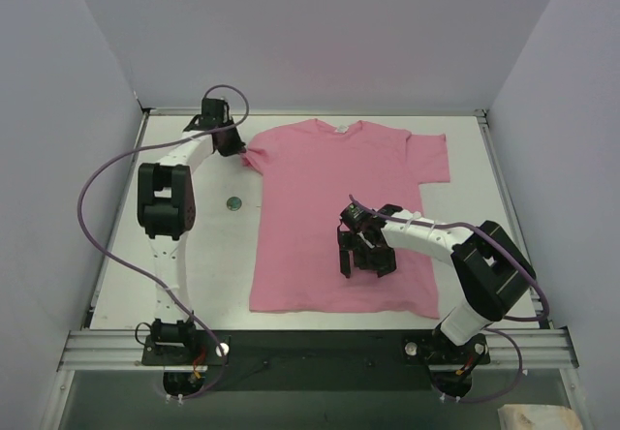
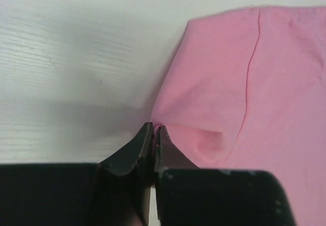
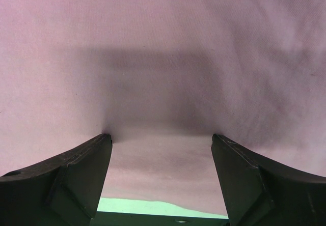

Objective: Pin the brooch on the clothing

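The pink T-shirt (image 1: 334,217) lies flat on the white table, neck label at the far side. The brooch (image 1: 232,200), a tiny dark disc, lies on the table just left of the shirt. My left gripper (image 1: 235,145) is shut on the edge of the shirt's left sleeve; the left wrist view shows the jaws (image 2: 154,130) pinching the pink fabric (image 2: 234,93). My right gripper (image 1: 366,263) is open, fingertips down on the shirt's lower middle; in the right wrist view (image 3: 160,139) only pink fabric (image 3: 163,58) lies between the fingers.
White walls enclose the table on three sides. A metal rail (image 1: 320,348) runs along the near edge by the arm bases. Purple cables loop off both arms.
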Robot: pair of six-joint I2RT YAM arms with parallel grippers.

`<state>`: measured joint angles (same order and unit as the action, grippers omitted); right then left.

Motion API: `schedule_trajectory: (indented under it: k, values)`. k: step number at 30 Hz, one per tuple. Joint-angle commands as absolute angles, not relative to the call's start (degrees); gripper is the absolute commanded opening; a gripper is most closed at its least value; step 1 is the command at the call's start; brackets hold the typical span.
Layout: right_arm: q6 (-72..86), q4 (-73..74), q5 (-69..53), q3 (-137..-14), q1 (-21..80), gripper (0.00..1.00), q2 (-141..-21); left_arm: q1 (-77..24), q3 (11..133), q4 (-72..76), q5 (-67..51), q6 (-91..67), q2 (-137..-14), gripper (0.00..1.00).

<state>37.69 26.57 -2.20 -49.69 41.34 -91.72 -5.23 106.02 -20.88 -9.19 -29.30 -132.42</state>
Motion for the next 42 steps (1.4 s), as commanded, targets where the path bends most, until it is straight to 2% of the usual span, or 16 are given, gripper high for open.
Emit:
schedule_trajectory:
  k: [1, 2, 3, 4, 7, 8, 13, 22, 26, 33, 37, 40, 42]
  values:
    - [38.6, 26.5, -2.5, -48.7, 41.4, 0.81, -94.0, -10.2, 108.5, -23.4, 6.9, -19.9, -124.9, 0.16]
    - [38.7, 26.6, -2.5, -48.8, 41.4, 0.81, -94.0, -11.2, 107.8, -23.1, 9.5, -18.6, -124.3, 0.22]
    - [38.6, 26.5, -2.6, -48.7, 41.4, 0.81, -94.0, -12.1, 107.4, -23.1, 11.8, -17.6, -123.7, 0.47]
    - [38.6, 26.5, -2.6, -48.7, 41.4, 0.81, -94.2, -12.8, 106.2, -23.1, 14.0, -15.9, -122.6, 0.57]
    - [38.5, 26.5, -2.7, -48.9, 41.5, 0.81, -94.5, -14.9, 102.2, -21.4, 19.7, -14.8, -120.1, 0.73]
    - [38.3, 26.5, -2.7, -48.9, 41.4, 0.81, -94.5, -14.9, 100.9, -20.3, 17.9, -14.6, -119.3, 0.74]
    - [38.0, 26.5, -2.8, -49.1, 41.4, 0.81, -94.8, -12.8, 97.6, -17.7, 10.4, -17.4, -117.7, 0.74]
    - [37.6, 26.4, -2.8, -49.0, 41.4, 0.81, -95.4, -3.2, 93.1, -13.8, -6.2, -27.9, -120.0, 0.65]
    - [37.6, 26.5, -3.0, -49.1, 41.3, 0.81, -95.7, -2.5, 92.4, -11.7, -10.8, -29.7, -121.6, 0.62]
    - [37.5, 26.4, -3.0, -49.2, 41.4, 0.81, -96.1, -2.4, 87.5, -6.8, -13.4, -31.6, -120.5, 0.61]
    - [37.4, 26.2, -3.2, -49.4, 41.3, 0.81, -96.7, -2.5, 86.9, -6.2, -13.7, -31.6, -121.2, 0.56]
    - [37.3, 26.2, -3.1, -49.4, 41.3, 0.81, -96.6, -2.5, 87.1, -6.1, -13.4, -31.6, -121.6, 0.45]
    - [37.4, 26.2, -3.0, -49.2, 41.3, 0.81, -96.7, -2.5, 87.1, -5.6, -13.4, -31.4, -121.6, 0.33]
